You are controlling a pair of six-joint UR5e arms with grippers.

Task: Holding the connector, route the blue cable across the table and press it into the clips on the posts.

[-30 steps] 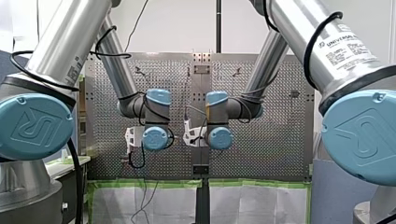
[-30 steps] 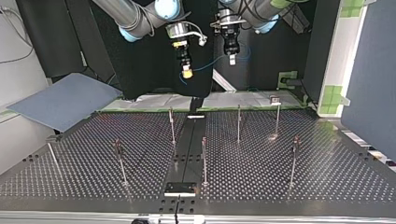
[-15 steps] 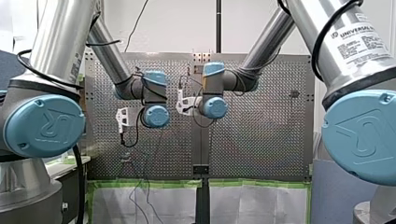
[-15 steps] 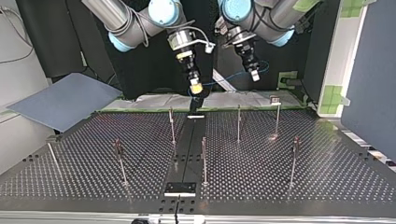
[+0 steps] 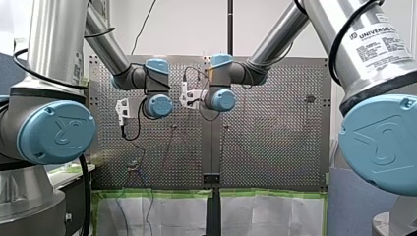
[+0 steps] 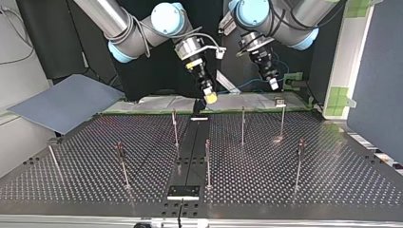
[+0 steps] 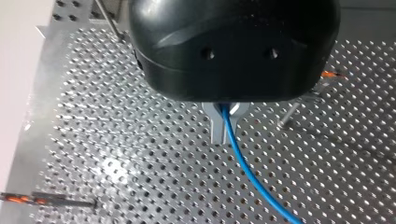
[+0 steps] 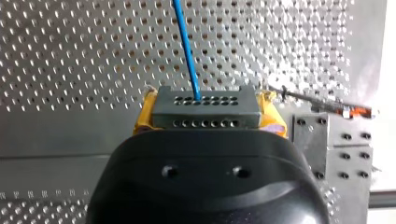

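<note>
My right gripper (image 8: pixel 208 116): fingers clenched on connector (image 8: pixel 224 106). My left gripper (image 7: pixel 224 128): fingers pinching blue cable (image 7: pixel 247 170). Both high over the surface (image 6: pixel 285 180) edge nearest the arms, posts (image 6: pixel 243 124) well below.

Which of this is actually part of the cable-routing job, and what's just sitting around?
Part of the job:
- blue cable, pinched in my left gripper
- connector, held by my right gripper
- posts

Lying about:
- grey-blue panel at the top view's left
- green tape at its right
- black plate at the table's near edge

In right pincer (image 8: pixel 208 115): connector (image 8: pixel 205 106); in left pincer (image 7: pixel 224 130): cable (image 7: pixel 243 164); both above table (image 6: pixel 285 183).
</note>
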